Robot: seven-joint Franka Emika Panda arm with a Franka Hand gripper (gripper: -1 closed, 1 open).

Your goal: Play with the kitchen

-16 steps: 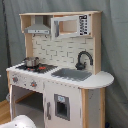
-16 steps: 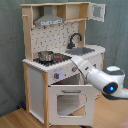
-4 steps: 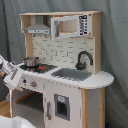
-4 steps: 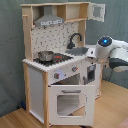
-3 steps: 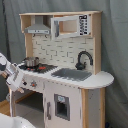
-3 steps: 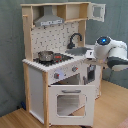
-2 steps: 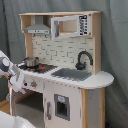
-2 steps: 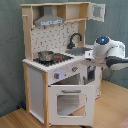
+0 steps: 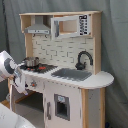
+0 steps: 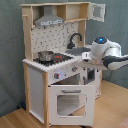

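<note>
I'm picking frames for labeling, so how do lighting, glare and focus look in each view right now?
In the first exterior view, light is soft and even, the kitchen looks slightly blurred, and the arm at the first exterior view's left edge is smeared. In the second exterior view, lighting is warmer, the pot shows a small highlight, and fine detail on the knobs is soft.

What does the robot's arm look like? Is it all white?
Mostly white. The arm has smooth, rounded white shells with dark bands at the joints. In the second exterior view a small blue light glows on top of one joint. In the first exterior view, a rounded white joint with a grey face shows beside the kitchen.
</note>
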